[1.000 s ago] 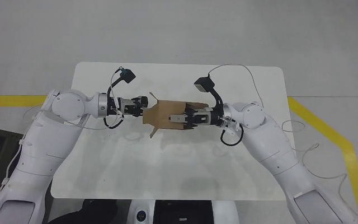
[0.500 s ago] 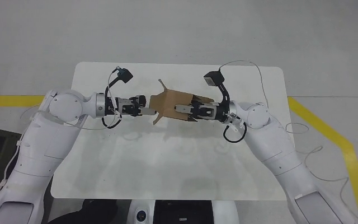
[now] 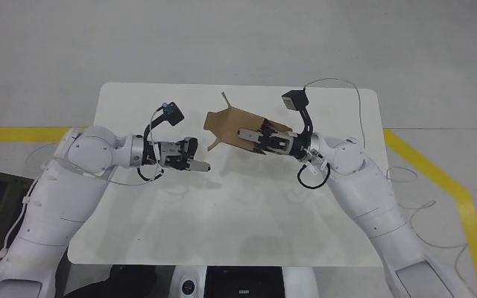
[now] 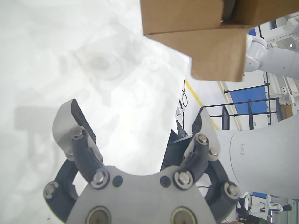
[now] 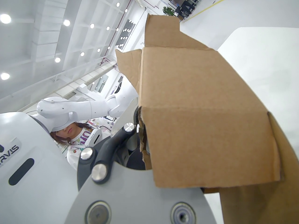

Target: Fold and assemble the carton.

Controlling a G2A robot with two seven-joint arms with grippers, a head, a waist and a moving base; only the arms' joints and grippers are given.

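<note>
Gripping the carton by one wall, right tool clamped, holding it tilted above the surface; left tool spread wide, empty, just beside the carton's splayed flaps, not touching.

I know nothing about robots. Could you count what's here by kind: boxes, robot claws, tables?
Cartons: 1, the brown cardboard carton, lifted off the table.
Grippers: 2, the left gripper open and empty, the right gripper shut on the carton.
Tables: 1, the white rounded table.
Total: 4.
</note>
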